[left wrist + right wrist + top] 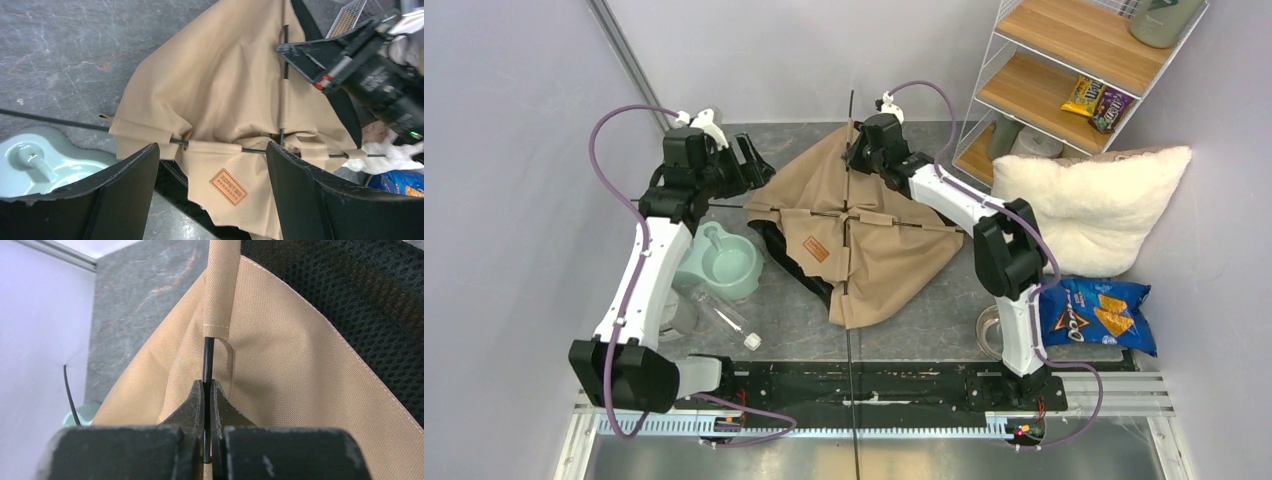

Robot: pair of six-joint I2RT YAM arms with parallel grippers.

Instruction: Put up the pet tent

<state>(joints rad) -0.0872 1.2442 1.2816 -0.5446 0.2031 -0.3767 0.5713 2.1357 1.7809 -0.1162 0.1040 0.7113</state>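
The right gripper [207, 390] is pinched tight on a thin black pole [208, 357], right where it runs up into a tan fabric sleeve at the far edge of the pet tent [864, 235]. The left gripper [211, 147] has its jaws spread wide with nothing between them, and it hangs just off the tent's far-left corner. The tent lies collapsed in the middle of the table [794, 320] between the two arms, its tan cloth rumpled over the black base. The other pole [55, 121] runs left to right through its sleeves and sticks out past the left corner; the two poles cross at the middle of the cloth. A brown label patch [228, 186] faces up on the near-left part. A mint green bowl [724, 262] sits just beside the tent's left side, with a clear bottle [719, 312] nearer the left arm. A fluffy white pillow [1084, 205] and a blue chip bag [1094, 312] lie off to the right.
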